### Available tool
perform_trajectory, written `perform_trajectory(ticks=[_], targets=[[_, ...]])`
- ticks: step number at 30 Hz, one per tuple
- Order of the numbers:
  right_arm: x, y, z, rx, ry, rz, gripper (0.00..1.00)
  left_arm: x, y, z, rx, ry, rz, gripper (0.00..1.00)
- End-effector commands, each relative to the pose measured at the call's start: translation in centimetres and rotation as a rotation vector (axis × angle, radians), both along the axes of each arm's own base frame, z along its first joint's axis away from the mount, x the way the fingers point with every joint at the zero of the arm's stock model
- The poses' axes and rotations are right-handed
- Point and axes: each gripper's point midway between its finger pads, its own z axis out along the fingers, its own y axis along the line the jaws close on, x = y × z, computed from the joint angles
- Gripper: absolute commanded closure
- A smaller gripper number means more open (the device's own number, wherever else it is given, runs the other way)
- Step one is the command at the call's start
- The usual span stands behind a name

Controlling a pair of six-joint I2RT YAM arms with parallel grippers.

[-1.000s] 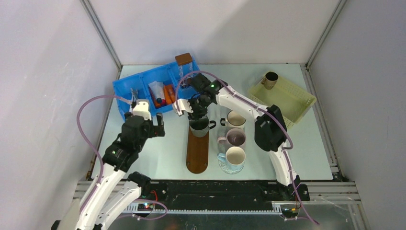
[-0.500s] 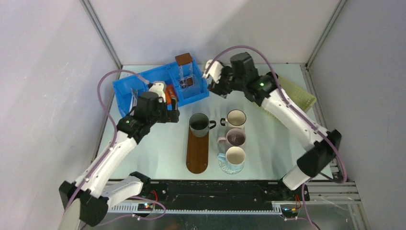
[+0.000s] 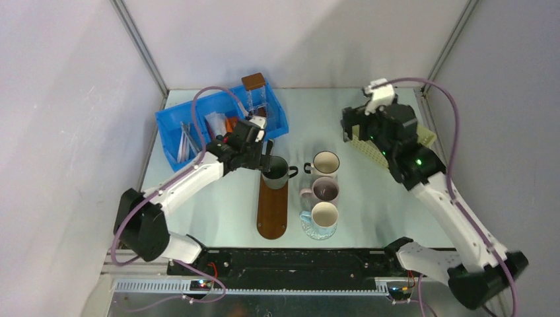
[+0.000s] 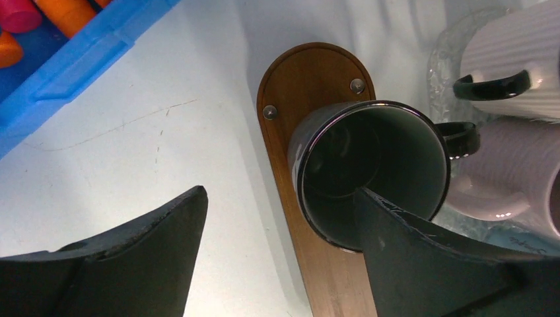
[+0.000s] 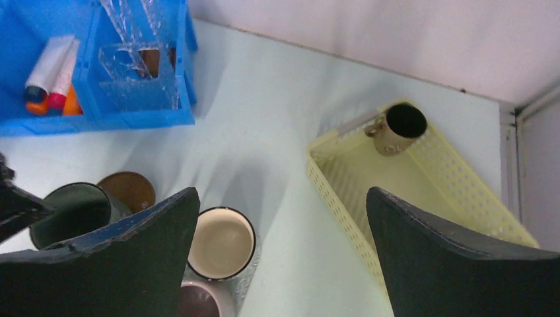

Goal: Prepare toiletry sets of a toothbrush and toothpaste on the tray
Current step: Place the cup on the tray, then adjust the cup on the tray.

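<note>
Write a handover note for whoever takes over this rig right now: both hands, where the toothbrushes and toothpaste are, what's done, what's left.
Left hand: open, empty, one finger over the rim of the dark mug on the oval wooden board.
Right hand: open, empty, above the table beside the yellow perforated plastic tray.
Thin grey toothbrushes and white and orange toothpaste tubes: all in the blue plastic bin.
Done: no set is on the tray; it holds only a small brown mug.
Left: every set, one brush plus one tube each.
</note>
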Motion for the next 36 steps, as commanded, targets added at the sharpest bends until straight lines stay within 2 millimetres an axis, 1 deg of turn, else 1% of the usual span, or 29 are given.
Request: perform_trajectory(ticks=[1,2,3,4,5,6,7,8,9,10,11,12,13,14,15,16,17,19,21,24,27,28,29,32,36], targets=[[-2.1,-2.0,2.8,0.239,-0.092,-0.106,0.00,1.3,-1.3,0.0,0.000,-0.010,0.009,0.14],[-2.4,-2.3,1.8,0.238,-0.081,-0.111,0.01,1.4,-1.6,-0.6,0.006,0.004,0.005,0.17],[-3.2,-2.6,2.5,0.264,-0.106,-0.111,0.01,1.4,-1.9,-0.7,0.005,0.007,-0.001,0.19],[-3.9,-3.0,2.1,0.271,-0.110,-0.115,0.00,1.5,-2.1,-1.3,0.011,0.023,-0.006,0.22],[-4.2,-3.2,1.9,0.280,-0.106,-0.121,0.00,1.6,-2.4,-1.4,0.012,0.026,-0.013,0.24],[-4.8,-3.6,1.7,0.287,-0.109,-0.125,0.01,1.5,-2.6,-2.1,0.021,0.045,-0.021,0.29],[-5.1,-3.8,1.2,0.287,-0.096,-0.132,0.01,1.5,-2.9,-2.2,0.023,0.050,-0.033,0.32],[-5.6,-4.2,1.0,0.289,-0.097,-0.136,0.01,1.5,-3.1,-2.7,0.032,0.065,-0.039,0.39],[-5.9,-4.5,0.4,0.283,-0.081,-0.149,0.01,1.5,-3.4,-2.8,0.033,0.067,-0.049,0.42],[-6.4,-4.9,0.0,0.278,-0.071,-0.158,0.01,1.3,-3.5,-3.4,0.046,0.084,-0.058,0.49],[-6.6,-5.3,-0.3,0.274,-0.068,-0.168,0.00,1.3,-3.7,-3.5,0.047,0.089,-0.066,0.53],[-7.1,-5.6,-0.6,0.269,-0.063,-0.173,0.01,1.1,-3.8,-3.9,0.059,0.101,-0.075,0.59],[-7.2,-5.9,-1.1,0.261,-0.056,-0.181,0.01,0.9,-3.9,-3.9,0.063,0.108,-0.083,0.63],[-7.6,-6.2,-1.2,0.260,-0.058,-0.184,0.01,0.8,-4.1,-4.0,0.068,0.110,-0.093,0.69],[-7.7,-6.5,-1.5,0.253,-0.055,-0.193,0.00,0.6,-4.2,-4.0,0.070,0.114,-0.099,0.73],[-8.1,-6.7,-1.6,0.251,-0.057,-0.196,0.01,0.5,-4.3,-3.9,0.070,0.112,-0.108,0.79],[-8.2,-7.0,-1.8,0.246,-0.056,-0.203,0.01,0.3,-4.3,-3.6,0.069,0.114,-0.112,0.83],[-8.6,-7.4,-1.9,0.245,-0.061,-0.214,0.00,-0.1,-4.4,-3.0,0.062,0.112,-0.124,0.96],[-8.7,-7.8,-2.1,0.240,-0.062,-0.225,0.01,-0.6,-4.5,-2.2,0.051,0.103,-0.136,0.99],[-8.9,-8.1,-2.1,0.237,-0.066,-0.233,0.00,-1.6,-4.4,-1.1,0.053,0.094,-0.157,1.00],[-8.9,-8.2,-2.4,0.232,-0.062,-0.235,0.01,-3.1,-3.8,-0.1,0.054,0.097,-0.167,1.00],[-8.9,-8.2,-2.5,0.232,-0.060,-0.236,0.01,-3.8,-3.6,-0.2,0.056,0.107,-0.172,1.00],[-8.9,-8.1,-2.6,0.232,-0.059,-0.235,0.01,-4.4,-3.4,0.3,0.046,0.102,-0.173,1.00],[-8.9,-8.2,-2.9,0.230,-0.053,-0.237,0.01,-6.6,-2.4,0.3,0.043,0.119,-0.175,1.00],[-8.9,-8.3,-3.1,0.225,-0.054,-0.241,0.01,-9.1,-1.9,-0.2,0.027,0.133,-0.174,1.00]])
